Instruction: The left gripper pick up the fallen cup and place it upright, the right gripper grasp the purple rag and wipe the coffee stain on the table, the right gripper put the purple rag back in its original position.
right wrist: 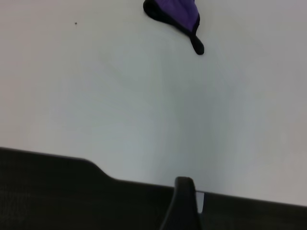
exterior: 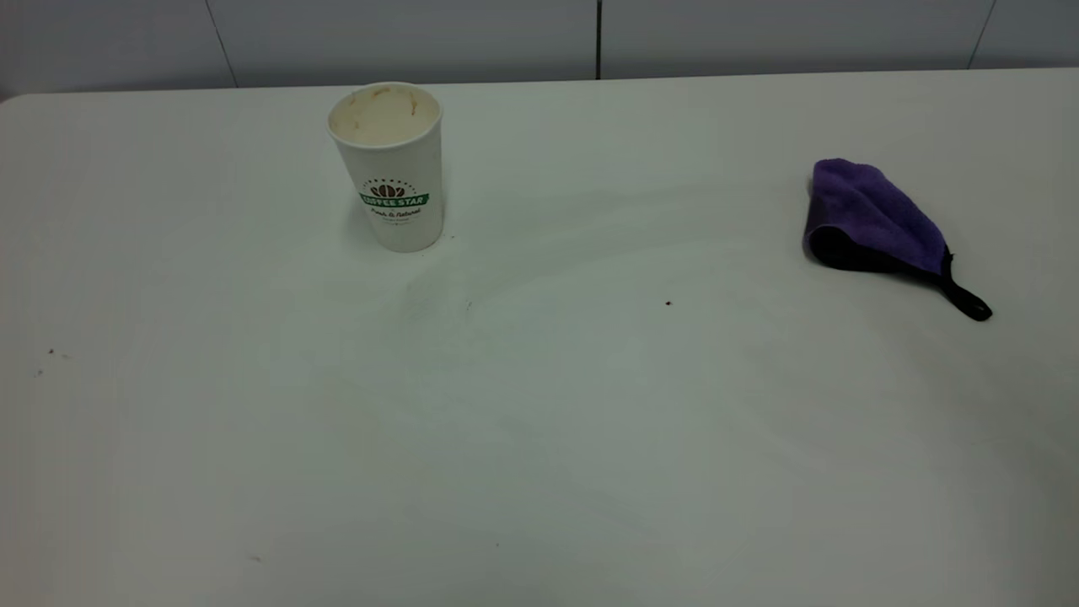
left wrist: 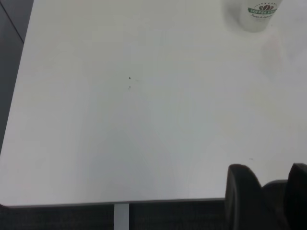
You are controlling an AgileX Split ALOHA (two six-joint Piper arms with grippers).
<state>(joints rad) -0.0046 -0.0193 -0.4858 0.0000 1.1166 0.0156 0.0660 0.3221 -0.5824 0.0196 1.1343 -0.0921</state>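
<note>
The white cup [exterior: 388, 169] with the green logo stands upright on the table [exterior: 539, 438], at the back left; its lower part also shows in the left wrist view as the cup [left wrist: 259, 12]. The purple rag [exterior: 872, 221] lies bunched at the right, its black strap trailing toward the front, and appears as the rag [right wrist: 175, 12] in the right wrist view. No coffee stain shows; only faint dull streaks lie in front of the cup. Neither arm is in the exterior view. My left gripper [left wrist: 269, 191] hangs open over the table's edge, far from the cup. A dark part of my right gripper [right wrist: 184, 203] shows at the table's edge, far from the rag.
A tiny dark dot [exterior: 668, 302] sits mid-table, and a few specks [exterior: 50, 351] lie at the left. A grey panelled wall [exterior: 539, 34] runs behind the table's far edge. Dark floor lies beyond the near edges in both wrist views.
</note>
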